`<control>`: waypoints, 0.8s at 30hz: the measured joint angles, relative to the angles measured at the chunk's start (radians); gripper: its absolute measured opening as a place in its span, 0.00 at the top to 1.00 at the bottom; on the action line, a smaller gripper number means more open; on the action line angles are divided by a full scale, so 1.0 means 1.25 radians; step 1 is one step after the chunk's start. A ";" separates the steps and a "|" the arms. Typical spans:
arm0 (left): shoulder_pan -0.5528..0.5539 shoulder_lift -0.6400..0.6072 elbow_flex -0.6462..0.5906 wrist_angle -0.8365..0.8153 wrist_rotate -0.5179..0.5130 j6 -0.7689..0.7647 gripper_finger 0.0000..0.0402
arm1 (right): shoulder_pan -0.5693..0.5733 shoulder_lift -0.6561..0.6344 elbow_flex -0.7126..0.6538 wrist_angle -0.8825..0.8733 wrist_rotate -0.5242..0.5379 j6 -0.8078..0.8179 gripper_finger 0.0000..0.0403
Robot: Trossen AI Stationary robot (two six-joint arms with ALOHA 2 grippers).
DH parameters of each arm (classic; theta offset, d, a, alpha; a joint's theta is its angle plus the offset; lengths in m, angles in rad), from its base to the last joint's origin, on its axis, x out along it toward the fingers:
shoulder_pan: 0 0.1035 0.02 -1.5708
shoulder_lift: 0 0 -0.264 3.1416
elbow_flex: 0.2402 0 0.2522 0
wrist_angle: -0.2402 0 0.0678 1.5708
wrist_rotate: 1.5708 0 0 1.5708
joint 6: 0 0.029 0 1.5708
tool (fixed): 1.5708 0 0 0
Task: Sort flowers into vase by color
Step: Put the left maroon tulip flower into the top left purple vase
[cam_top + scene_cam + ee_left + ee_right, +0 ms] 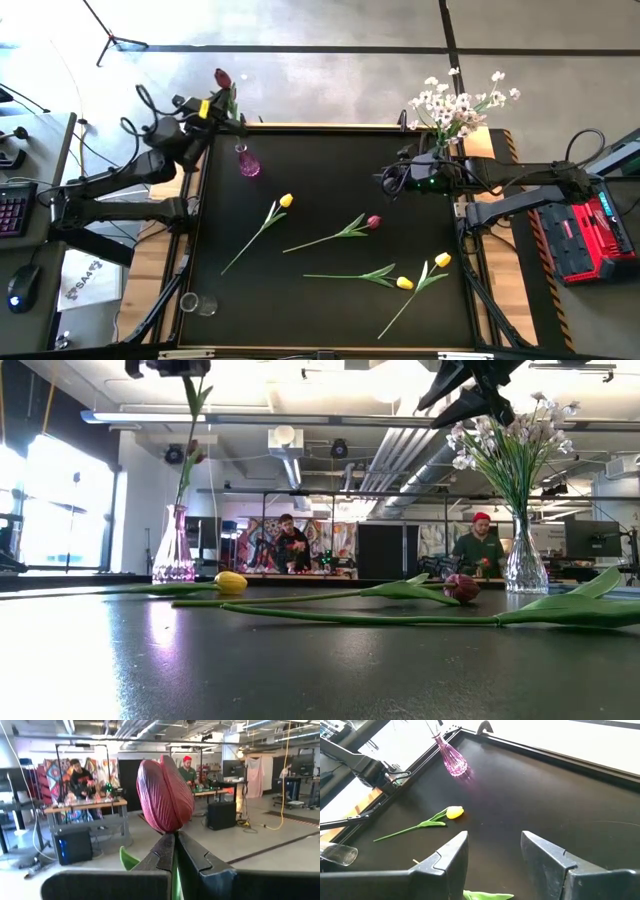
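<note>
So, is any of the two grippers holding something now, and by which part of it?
The left gripper holds a dark red tulip by its stem, just under the bloom, above the pink vase. The right gripper is open and holds nothing.

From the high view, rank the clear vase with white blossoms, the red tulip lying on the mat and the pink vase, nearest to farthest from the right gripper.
1. Clear vase with white blossoms: just behind the right gripper, at the far right corner.
2. Red tulip lying on the mat: mid-mat, in front of it.
3. Pink vase: across the mat, far left.

Scattered tulips [345,232] (one red aloft [165,795])
</note>
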 joint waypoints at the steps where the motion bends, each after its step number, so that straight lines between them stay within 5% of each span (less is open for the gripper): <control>1: 0.003 0.001 0.000 -0.006 0.000 -0.008 1.00 | 0.000 0.000 0.000 -0.002 0.000 0.000 0.57; 10: 0.007 0.002 0.000 -0.122 -0.043 -0.126 0.96 | 0.000 0.000 0.000 -0.010 0.000 0.000 0.57; 24: 0.008 -0.003 0.060 -0.436 -0.068 -0.375 0.48 | 0.000 0.000 0.000 -0.021 -0.011 -0.006 0.57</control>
